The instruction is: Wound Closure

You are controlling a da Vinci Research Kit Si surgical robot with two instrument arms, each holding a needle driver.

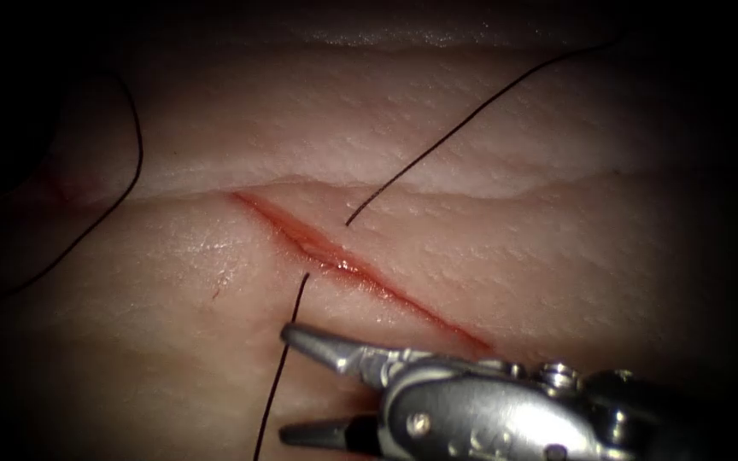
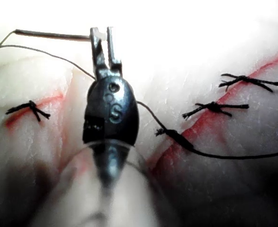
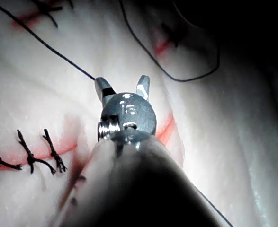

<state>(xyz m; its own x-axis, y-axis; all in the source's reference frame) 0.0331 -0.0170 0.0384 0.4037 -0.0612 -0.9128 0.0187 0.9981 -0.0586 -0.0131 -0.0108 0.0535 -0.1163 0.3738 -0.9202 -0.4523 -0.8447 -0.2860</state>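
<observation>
The cut (image 1: 360,271) runs diagonally across the tissue (image 1: 557,248), with red fluid along it. Dark thread (image 1: 437,141) goes into the tissue right of the cut and comes out on the left as a strand (image 1: 288,341) that runs down past my right tool (image 1: 288,384). That tool's jaws are open on the left side of the cut, and the strand lies by their tips, unheld. My right tool (image 3: 123,87) looks the same in the right wrist view. My left tool (image 2: 103,40) holds the needle (image 2: 53,35) near one end, clear of the tissue. Thread (image 2: 44,53) trails from the needle's far end.
A slack loop of thread (image 1: 134,162) lies on the tissue at the far left. Tied stitches (image 2: 247,81) (image 2: 214,108) (image 3: 30,158) cross other red cuts. A knot (image 2: 174,135) with a long thread tail sits beside the left tool's shaft.
</observation>
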